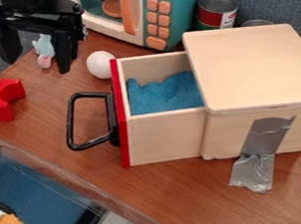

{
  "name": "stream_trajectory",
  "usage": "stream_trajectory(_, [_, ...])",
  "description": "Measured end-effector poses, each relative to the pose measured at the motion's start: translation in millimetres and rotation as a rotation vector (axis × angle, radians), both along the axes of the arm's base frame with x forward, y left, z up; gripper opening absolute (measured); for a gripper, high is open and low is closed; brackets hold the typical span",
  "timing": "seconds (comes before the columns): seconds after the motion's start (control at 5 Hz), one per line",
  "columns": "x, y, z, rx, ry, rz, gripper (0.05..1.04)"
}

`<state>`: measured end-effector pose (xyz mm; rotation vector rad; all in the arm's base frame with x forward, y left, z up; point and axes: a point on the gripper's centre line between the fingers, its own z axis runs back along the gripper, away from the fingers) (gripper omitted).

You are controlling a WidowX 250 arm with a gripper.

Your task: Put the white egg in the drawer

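Note:
The black gripper (38, 65) hangs at the upper left with its two fingers spread apart and nothing between them, left of the egg. The white egg (100, 65) rests on the wooden table by the back left corner of the drawer. Pulled out to the left from its wooden box, the drawer (162, 138) has a red front, a black handle and crumpled blue material inside.
A red arch block (6, 99) lies at the left, and a small light blue and pink toy (43, 50) is behind the gripper. A teal toy microwave (142, 14) and a can (216, 11) stand at the back. Grey tape (266, 140) holds the wooden box (256, 66).

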<state>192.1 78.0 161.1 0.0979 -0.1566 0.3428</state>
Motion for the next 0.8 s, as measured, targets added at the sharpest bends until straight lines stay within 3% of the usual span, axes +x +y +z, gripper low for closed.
stream_trajectory(0.2, [0.3, -0.6, -4.8, -0.012, 0.017, 0.007, 1.001])
stream_trajectory(0.6, [42.0, 38.5, -8.8, -0.042, 0.015, 0.217, 1.0])
stream_trajectory(0.8, [59.9, 49.8, -5.7, -0.072, -0.043, 0.363, 1.0])
